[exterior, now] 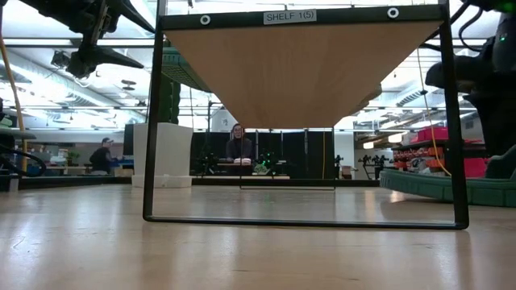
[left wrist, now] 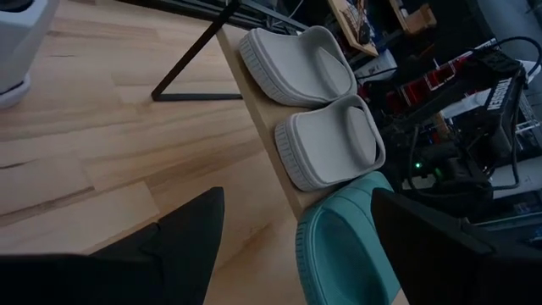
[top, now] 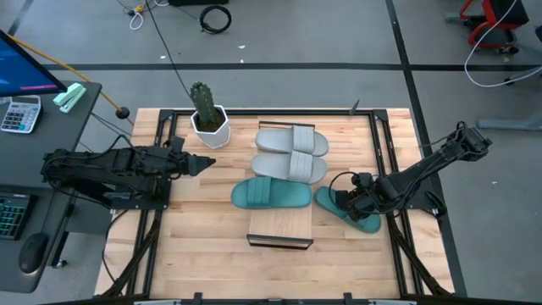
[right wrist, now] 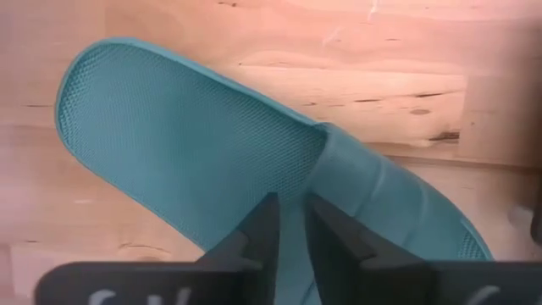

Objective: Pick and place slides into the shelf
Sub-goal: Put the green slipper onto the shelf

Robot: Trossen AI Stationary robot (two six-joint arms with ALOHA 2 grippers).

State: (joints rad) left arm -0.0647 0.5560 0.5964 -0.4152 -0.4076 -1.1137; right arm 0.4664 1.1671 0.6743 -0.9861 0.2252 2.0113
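the right gripper (right wrist: 288, 222) is at the teal foam slide's (right wrist: 212, 144) strap edge near the slatted wooden surface's (top: 203, 254) right edge, jaws nearly closed. left gripper (top: 201, 165) hovers wide open near the left edge.

A white label (exterior: 290, 16) on the shelf (exterior: 298, 72) frame's top bar reads "SHELF 1(5)".

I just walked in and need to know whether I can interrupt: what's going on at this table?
A two-armed robot is putting slides onto a long wooden shelf. Both grey slides and one teal slide already lie on it. The right gripper is down on the last teal slide, which lies on the tabletop beside the shelf, fingers nearly closed at the strap's edge. The left gripper hangs open near the potted cactus.
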